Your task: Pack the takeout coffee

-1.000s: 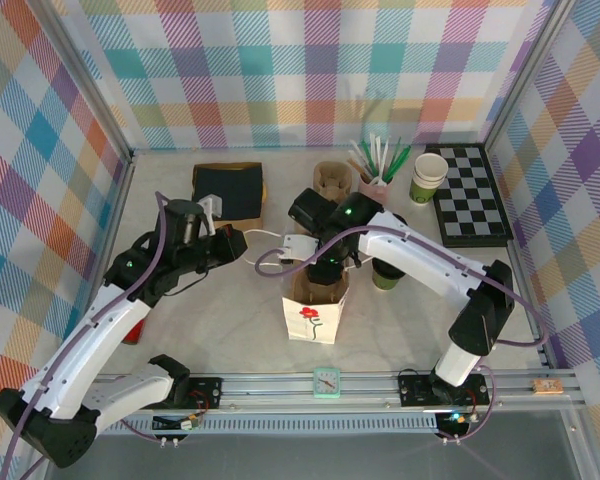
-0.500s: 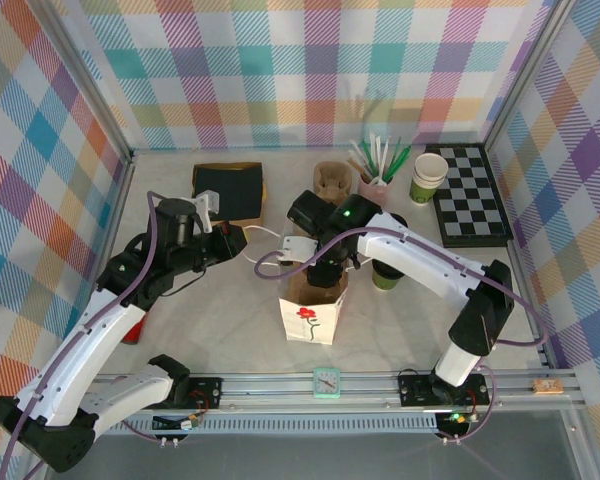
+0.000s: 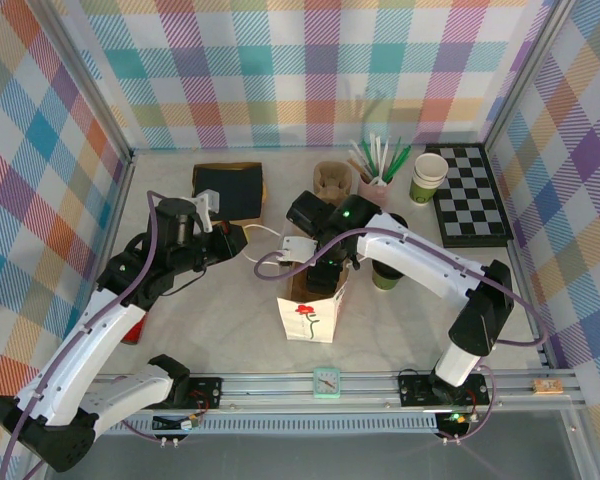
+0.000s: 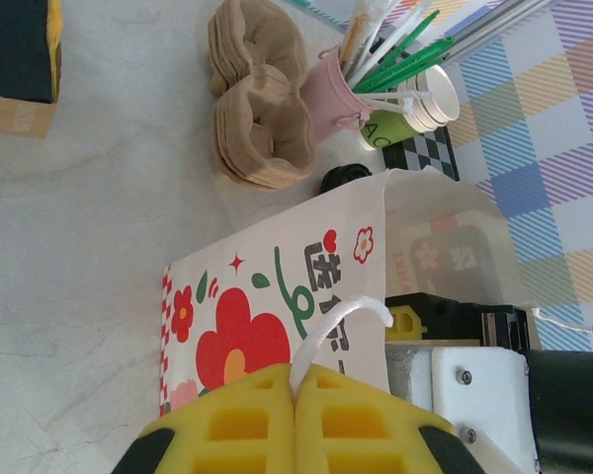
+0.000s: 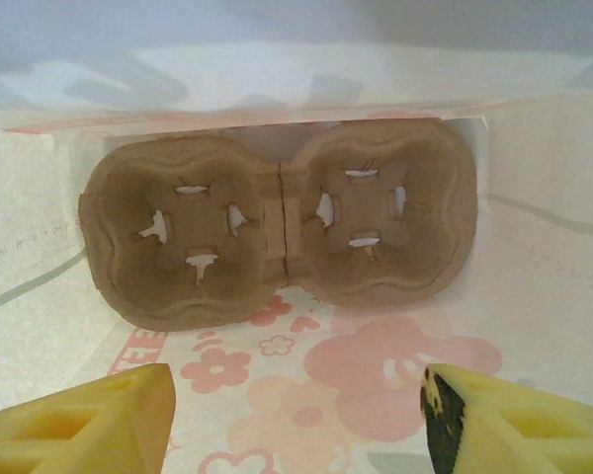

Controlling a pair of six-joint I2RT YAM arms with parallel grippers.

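Your left gripper has its yellow fingers pressed together on the white cord handle of the white flower-printed paper bag, which stands upright near the middle of the tabletop with its mouth open. In the top view that gripper sits to the left of the bag, with the cord running from it to the bag's rim.

Your right gripper reaches down into the mouth of the bag. Its wrist camera shows the yellow fingertips spread well apart, holding nothing, above a brown moulded-pulp two-cup carrier lying flat on the bag's bottom.

The takeout coffee, a small green-and-cream paper cup with a round black plastic lid, stands on the tabletop just to the right of the bag, partly hidden under the right arm. In the left wrist view its lid peeks out behind the bag's edge.
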